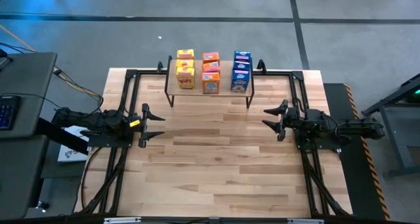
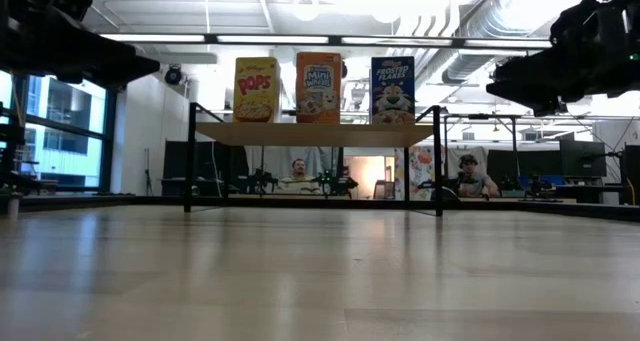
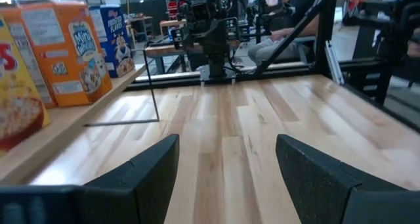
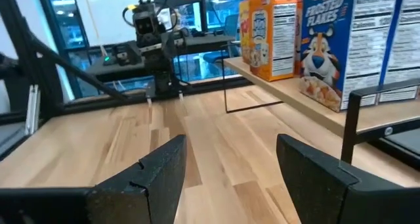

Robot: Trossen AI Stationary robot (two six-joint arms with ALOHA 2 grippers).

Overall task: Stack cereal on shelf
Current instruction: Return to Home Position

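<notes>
You had the small light-wood shelf (image 2: pixel 315 134) on thin black metal legs standing at the 12 o'clock edge of the butcher-block table (image 1: pixel 216 165). On it stood the tiny cardboard cereal boxes in three rows: yellow boxes (image 1: pixel 186 69) toward 9 o'clock, orange boxes (image 1: pixel 210 73) in the middle, blue boxes (image 1: pixel 241 71) toward 3 o'clock, each colour lined up front to back. Your left claw (image 1: pixel 157 125) hung at 9 o'clock above the table, fingers spread wide, holding nothing. Your right claw (image 1: pixel 268 117) hung at 3 o'clock, fingers likewise parted and empty. Both were well apart from the shelf.
</notes>
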